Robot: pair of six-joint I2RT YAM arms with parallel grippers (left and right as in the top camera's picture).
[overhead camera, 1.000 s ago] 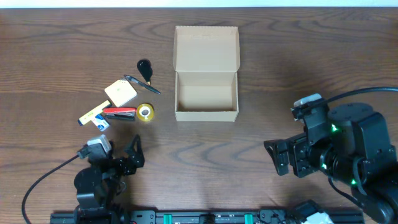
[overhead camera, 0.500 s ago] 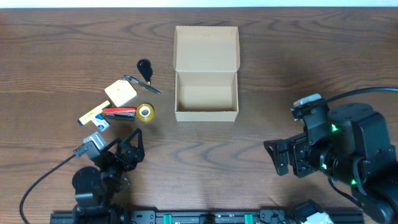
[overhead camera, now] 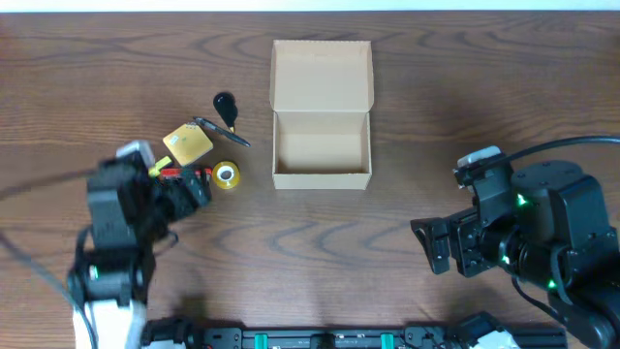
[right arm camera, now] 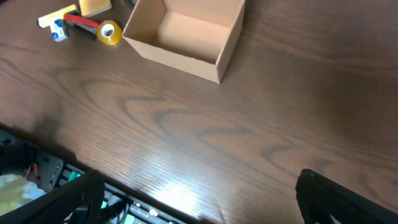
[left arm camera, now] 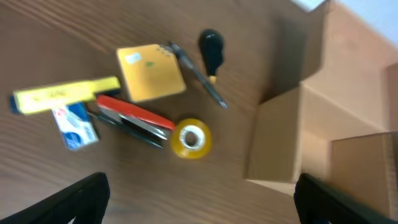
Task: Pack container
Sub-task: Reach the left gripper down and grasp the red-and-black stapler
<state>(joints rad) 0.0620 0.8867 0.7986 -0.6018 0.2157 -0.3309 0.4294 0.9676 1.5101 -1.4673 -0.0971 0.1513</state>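
Observation:
The tan cardboard container [overhead camera: 322,145] stands open and empty at the table's middle, its flap lid [overhead camera: 322,76] folded back; it also shows in the left wrist view [left arm camera: 292,137] and the right wrist view [right arm camera: 186,34]. Left of it lie a yellow tape roll [left arm camera: 191,138], a red stapler [left arm camera: 134,117], a yellow sticky pad [left arm camera: 151,73], a yellow marker [left arm camera: 65,94], a blue-white eraser [left arm camera: 76,123], a black-handled tool [left arm camera: 211,50] and a pen [left arm camera: 198,76]. My left gripper [overhead camera: 184,189] is open above these items. My right gripper [overhead camera: 441,247] is open, high above the table at the right.
The table's front edge with a rail and cables [right arm camera: 37,180] lies below the right gripper. Bare wood [overhead camera: 320,242] lies in front of the box.
My left arm has risen and moved forward from the front edge to above the stationery. The right arm has not moved.

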